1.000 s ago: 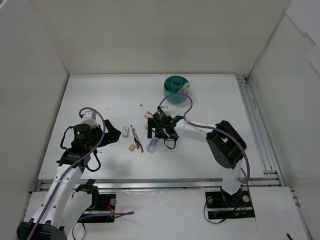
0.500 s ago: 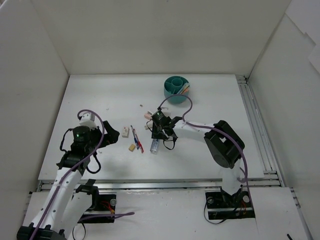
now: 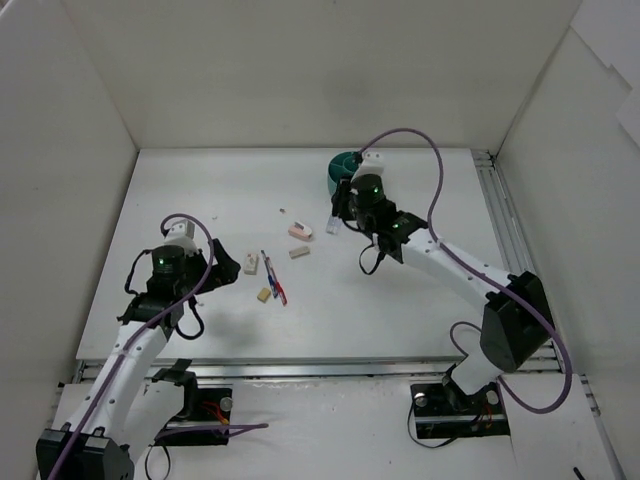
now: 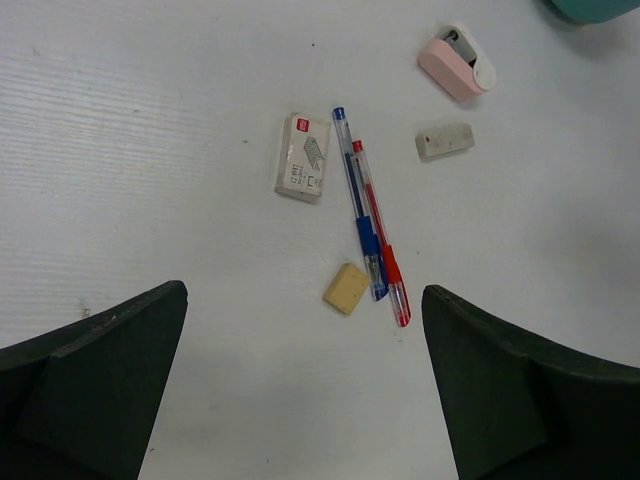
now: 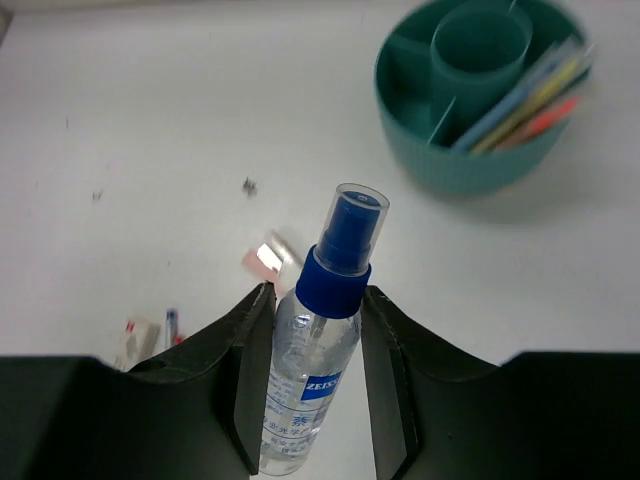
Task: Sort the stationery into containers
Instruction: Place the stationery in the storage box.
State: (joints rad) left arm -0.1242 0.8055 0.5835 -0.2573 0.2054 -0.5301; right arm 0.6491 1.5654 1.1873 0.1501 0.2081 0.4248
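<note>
My right gripper (image 5: 316, 300) is shut on a clear tube with a blue cap (image 5: 322, 320) and holds it above the table, just left of the round teal cup (image 5: 450, 170). Several pens (image 5: 530, 100) stand in one of the cup's compartments. From above, the right gripper (image 3: 340, 212) partly hides the cup (image 3: 343, 165). My left gripper (image 4: 304, 290) hangs open over a tan eraser (image 4: 346, 288), with a blue pen (image 4: 358, 205), a red pen (image 4: 380, 235) and a white eraser (image 4: 303, 170) lying beyond it. A pink-and-white stapler (image 4: 455, 68) and a grey-white eraser (image 4: 444, 141) lie farther back.
White walls close in the table on three sides. A metal rail (image 3: 510, 250) runs along the right edge. The right arm's purple cable (image 3: 430, 170) loops high above the cup.
The right gripper closed on the blue-capped tube near the table's middle, lifted it and carried it back toward the teal cup. The left arm has barely moved.
</note>
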